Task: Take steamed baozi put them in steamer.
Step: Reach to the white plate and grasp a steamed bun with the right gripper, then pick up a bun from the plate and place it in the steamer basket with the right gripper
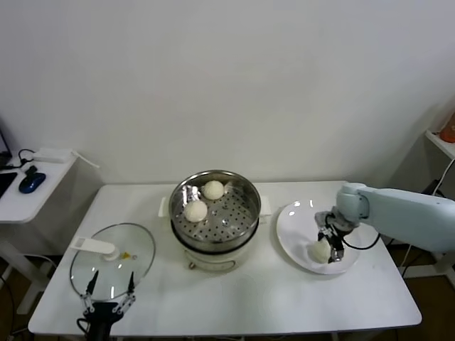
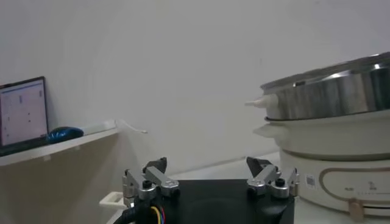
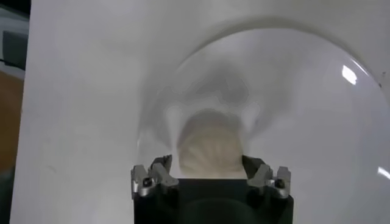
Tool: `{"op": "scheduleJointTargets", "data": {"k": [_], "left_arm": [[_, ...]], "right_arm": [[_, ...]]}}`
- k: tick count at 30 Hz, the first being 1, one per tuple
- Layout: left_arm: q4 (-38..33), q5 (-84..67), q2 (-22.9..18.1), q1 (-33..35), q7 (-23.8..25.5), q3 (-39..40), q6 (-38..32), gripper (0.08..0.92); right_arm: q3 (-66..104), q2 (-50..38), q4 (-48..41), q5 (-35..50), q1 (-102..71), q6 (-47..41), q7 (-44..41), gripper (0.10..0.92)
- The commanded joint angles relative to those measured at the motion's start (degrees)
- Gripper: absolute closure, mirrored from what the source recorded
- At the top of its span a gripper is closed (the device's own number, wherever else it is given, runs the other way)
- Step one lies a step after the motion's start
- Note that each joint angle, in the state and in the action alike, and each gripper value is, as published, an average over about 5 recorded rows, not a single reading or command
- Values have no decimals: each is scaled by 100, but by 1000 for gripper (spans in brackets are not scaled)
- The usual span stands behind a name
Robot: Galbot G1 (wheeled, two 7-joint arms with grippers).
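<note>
Head view: two baozi point(image 1: 205, 200) sit in the steamer point(image 1: 245, 199); the right gripper point(image 1: 328, 249) is down on the plate point(image 1: 291, 227), straddling a third baozi point(image 1: 319, 250). The left gripper point(image 1: 109, 293) hangs spread near the glass lid point(image 1: 138, 245).
Right wrist view: fingers point(image 3: 161, 167) flank that bun; whether they pinch it, I cannot tell

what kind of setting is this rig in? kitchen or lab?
Probably a lab or office staged as a kitchen: a plain white table against a bare wall, a steamer on its cooker base, and a side desk with a laptop and a blue mouse.
</note>
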Motion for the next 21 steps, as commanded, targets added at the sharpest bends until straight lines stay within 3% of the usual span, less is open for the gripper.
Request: {"op": "scheduleJointTargets", "data": {"k": [1, 12, 21], "left_arm": [[-3, 2, 7, -5, 0, 12, -3, 177], [-60, -6, 25, 28, -4, 16, -30, 177], [-141, -6, 52, 56, -2, 14, -29, 177]], "right_arm": [[-2, 30, 4, -80, 134, -2, 29, 299], [-501, 75, 332, 140, 928, 48, -99, 377], [-1741, 442, 1030, 996, 3281, 568, -531, 405]]}}
